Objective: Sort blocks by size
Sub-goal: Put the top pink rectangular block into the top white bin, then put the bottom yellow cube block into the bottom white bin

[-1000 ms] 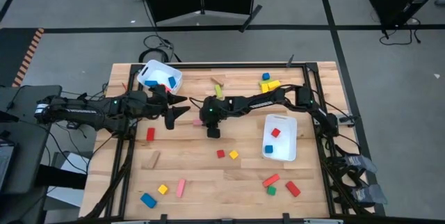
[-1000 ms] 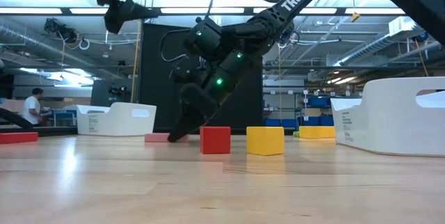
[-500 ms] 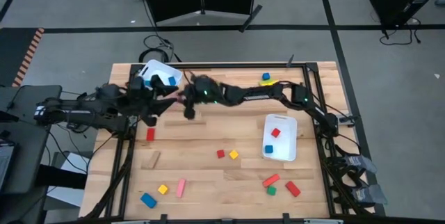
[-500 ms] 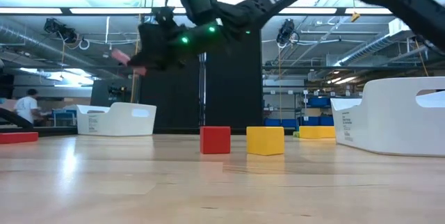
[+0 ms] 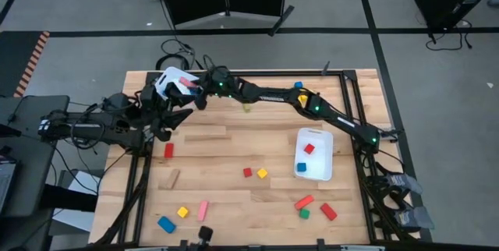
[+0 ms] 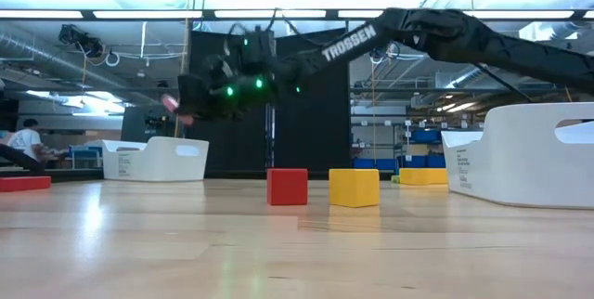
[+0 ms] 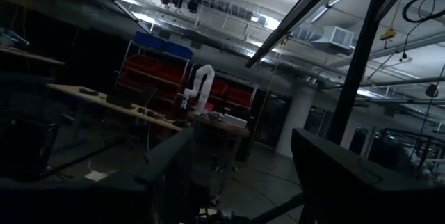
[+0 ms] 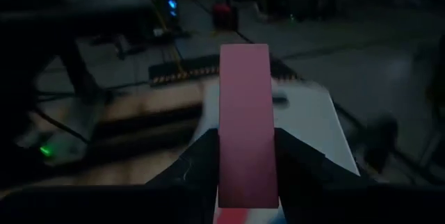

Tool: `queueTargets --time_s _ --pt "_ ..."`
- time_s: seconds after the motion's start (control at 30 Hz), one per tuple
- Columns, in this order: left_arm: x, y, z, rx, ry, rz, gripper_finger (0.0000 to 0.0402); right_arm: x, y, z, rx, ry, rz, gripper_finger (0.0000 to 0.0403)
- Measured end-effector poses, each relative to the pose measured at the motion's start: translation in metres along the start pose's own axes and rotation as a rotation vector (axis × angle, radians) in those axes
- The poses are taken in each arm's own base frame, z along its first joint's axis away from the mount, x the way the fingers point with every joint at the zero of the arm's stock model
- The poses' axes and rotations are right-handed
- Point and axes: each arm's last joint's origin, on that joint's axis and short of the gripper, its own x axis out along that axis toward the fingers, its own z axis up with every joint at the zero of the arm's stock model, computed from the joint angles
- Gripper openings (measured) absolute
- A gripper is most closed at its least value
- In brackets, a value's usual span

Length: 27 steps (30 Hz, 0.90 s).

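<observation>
Right gripper (image 5: 193, 87): raised over the far-left white bin (image 5: 168, 79), fingers clamped on a pink bar (image 8: 245, 123).
Left gripper (image 5: 173, 118): beside that bin, fingers parted, empty.
Right bin (image 5: 314, 138): red and blue cubes inside.
Table middle: a red cube and a yellow cube.

Table (image 5: 226, 189): pale wood planks, smooth, with a soft sheen in the low view. 
Bins (image 5: 313, 165): white plastic, smooth, slightly glossy. 
Red cube (image 6: 287, 187) and yellow cube (image 6: 354, 188): painted, matt, flat colour. 
Pink bar (image 8: 245, 123): painted, matt, even surface. 
Arms (image 5: 273, 95): dark, matt casing.
</observation>
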Motion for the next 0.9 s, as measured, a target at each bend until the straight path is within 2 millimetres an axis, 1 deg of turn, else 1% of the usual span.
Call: queueTargets --time_s 0.03,0.1,0.13,0.17,0.27,0.33,0.4,0.5,0.57,0.63,0.7,0.77,0.8,0.83,0.9 --pt "0.000 0.000 0.000 0.007 0.001 0.000 0.0247 0.001 -0.004 -0.004 0.008 0.007 -0.008 0.0117" --pt "0.001 0.000 -0.001 0.020 0.003 0.001 0.0247 0.001 -0.010 -0.005 0.023 0.018 -0.018 0.0119" --pt "0.001 0.000 -0.001 0.021 0.003 0.000 0.0247 0.001 -0.011 -0.005 0.033 0.012 -0.019 0.0131" --pt "0.001 0.000 -0.001 0.021 0.004 0.001 0.0247 0.000 -0.011 -0.003 0.032 0.004 -0.019 0.0152" --pt "0.001 0.000 -0.001 0.021 0.005 0.001 0.0247 0.000 -0.010 0.001 0.009 -0.009 -0.009 0.0236" --pt "0.001 0.000 -0.001 0.021 0.006 0.001 0.0247 0.000 -0.008 0.003 0.009 -0.011 0.004 0.0283" --pt "0.001 0.000 -0.001 0.022 0.009 0.002 0.0247 0.000 -0.007 0.004 0.007 -0.018 0.023 0.0313" --pt "0.001 0.001 -0.002 0.022 0.014 0.004 0.0247 0.000 -0.007 0.005 0.007 -0.021 0.025 0.0331" --pt "0.001 0.001 -0.002 0.022 0.017 0.005 0.0247 -0.001 -0.007 0.008 0.012 -0.028 0.038 0.0328" --pt "0.001 0.001 -0.003 0.021 0.026 0.008 0.0247 -0.004 -0.004 0.018 0.016 -0.051 0.045 0.0316" --pt "0.001 0.001 -0.004 0.021 0.031 0.009 0.0247 -0.010 0.007 0.035 0.012 -0.088 0.050 0.0294" --pt "0.001 0.001 -0.004 0.021 0.032 0.006 0.0247 -0.016 0.018 0.051 0.000 -0.134 0.043 0.0262" --pt "0.001 0.001 -0.004 0.022 0.032 0.005 0.0247 -0.018 0.023 0.056 -0.007 -0.157 0.035 0.0242" --pt "0.001 0.001 -0.004 0.022 0.032 0.005 0.0247 -0.020 0.028 0.059 -0.014 -0.168 0.022 0.0220" --pt "0.000 0.001 -0.004 0.022 0.036 -0.001 0.0247 -0.023 0.035 0.058 -0.035 -0.183 0.000 0.0170"
